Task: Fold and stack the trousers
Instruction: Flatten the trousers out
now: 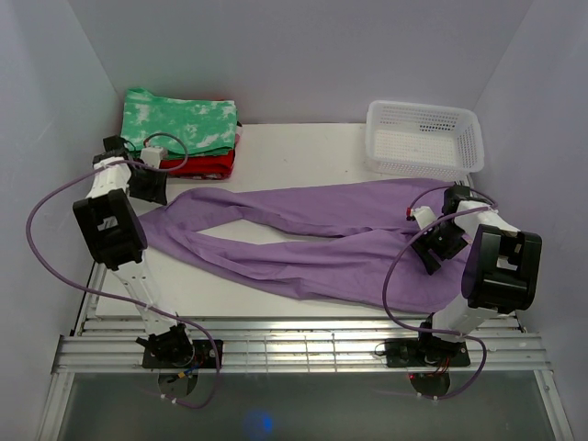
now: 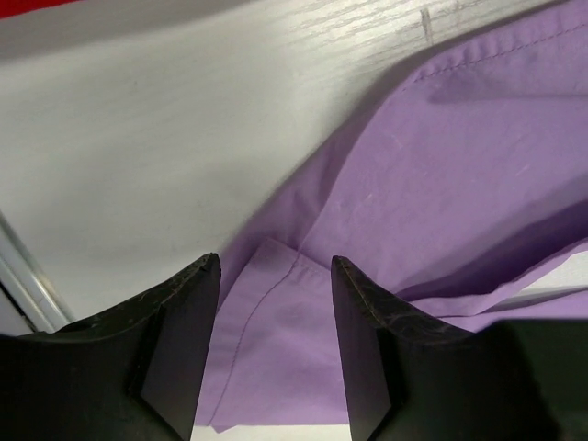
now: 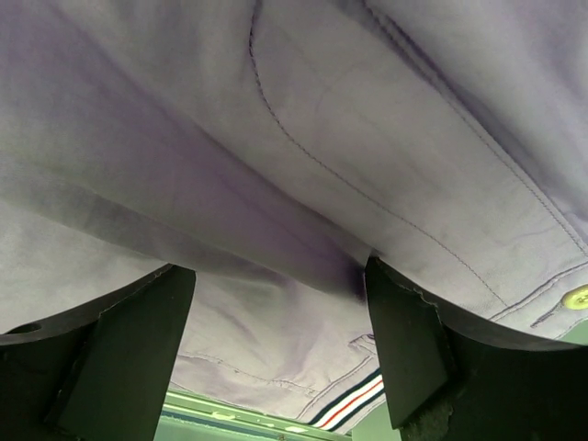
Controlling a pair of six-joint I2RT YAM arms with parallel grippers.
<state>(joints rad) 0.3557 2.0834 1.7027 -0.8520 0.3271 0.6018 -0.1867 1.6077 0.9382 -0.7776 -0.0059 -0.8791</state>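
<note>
The lavender trousers lie spread across the white table, legs pointing left and waist at the right. My left gripper is at the near leg's cuff. In the left wrist view it is open, its fingers either side of the hem corner. My right gripper is at the waist end. In the right wrist view it is open wide, with waist fabric lying beneath and between the fingers. A striped inner label and a button show.
A green-and-white folded garment lies on a red folded one at the back left. A white mesh basket stands at the back right. Metal rails run along the near edge. Purple cables loop off both arms.
</note>
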